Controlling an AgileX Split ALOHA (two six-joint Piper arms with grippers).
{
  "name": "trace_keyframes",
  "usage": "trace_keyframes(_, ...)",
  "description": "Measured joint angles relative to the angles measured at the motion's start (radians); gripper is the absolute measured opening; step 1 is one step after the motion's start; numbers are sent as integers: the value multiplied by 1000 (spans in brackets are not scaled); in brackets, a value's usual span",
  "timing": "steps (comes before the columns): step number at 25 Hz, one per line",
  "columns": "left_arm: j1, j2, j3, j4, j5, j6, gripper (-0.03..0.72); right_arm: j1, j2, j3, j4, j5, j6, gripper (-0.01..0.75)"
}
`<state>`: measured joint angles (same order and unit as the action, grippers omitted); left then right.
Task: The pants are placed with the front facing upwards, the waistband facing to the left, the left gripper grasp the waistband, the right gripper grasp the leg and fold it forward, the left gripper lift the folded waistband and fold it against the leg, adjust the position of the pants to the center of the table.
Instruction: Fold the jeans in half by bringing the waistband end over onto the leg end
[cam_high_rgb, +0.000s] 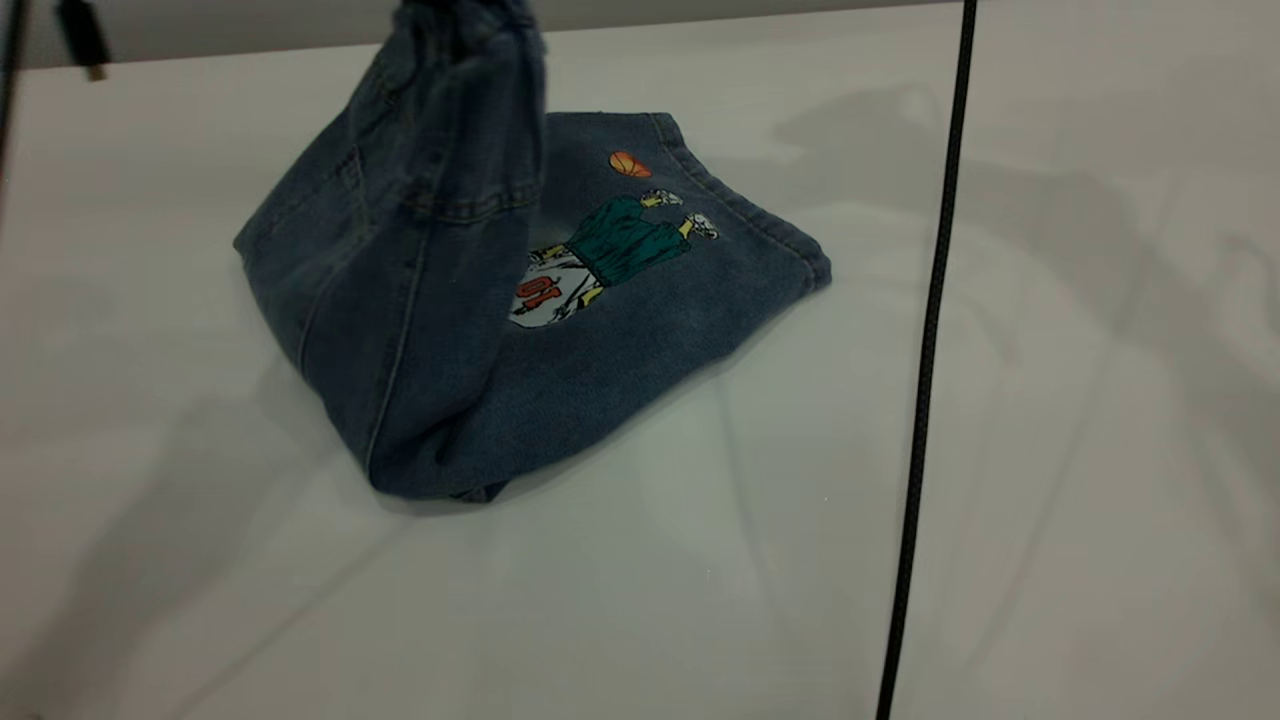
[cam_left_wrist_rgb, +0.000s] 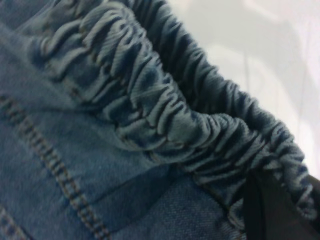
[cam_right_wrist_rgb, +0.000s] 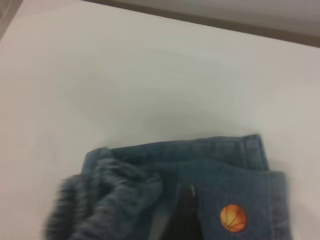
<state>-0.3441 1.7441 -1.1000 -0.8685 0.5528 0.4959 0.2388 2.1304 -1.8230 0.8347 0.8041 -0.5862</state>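
You have the small blue denim shorts (cam_high_rgb: 560, 330) lying left of centre on the plain white matte worktop (cam_high_rgb: 1080, 500), already folded lengthwise, so the wide short leg (cam_high_rgb: 660, 290) lies flat with its printed back upward: a cartoon basketball player in green, a red 10 and an orange ball (cam_high_rgb: 629, 164). The gathered, crinkled elastic waistband (cam_left_wrist_rgb: 165, 115) is lifted off the worktop and runs out of the exterior view's top edge, and the upper part of the shorts hangs from it in a steep, creased sheet that partly covers the print. That hanging shape suggests the left end effector (cam_left_wrist_rgb: 280, 210) carries the cloth from above; in its wrist view only a dark part shows pressed against the ruffled band, so it appears clamped on the waistband, ready to lay it over the leg. The denim looks soft yet heavy, with tan stitching along the seams, and will probably drape rather than slide. The right end effector shows only as a dark finger at the bottom of its own wrist view, looking at the far hem from above; you cannot tell its opening. A black cable (cam_high_rgb: 925, 360) crosses the right side.
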Motion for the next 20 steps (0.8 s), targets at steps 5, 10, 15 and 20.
trace_keyframes(5, -17, 137, -113, 0, 17, -3, 96, 0, 1, 0, 7, 13, 0, 557)
trace_keyframes(10, -28, 237, -161, 5, 25, 8, 99, 0, 2, 0, 7, 12, -1, 557)
trace_keyframes(15, -28, 243, -161, 4, 25, 47, 221, 0, 3, 0, 7, 6, -4, 557)
trace_keyframes(20, -27, 226, -161, 6, 40, 63, 414, 0, 3, 0, 7, 6, -11, 557)
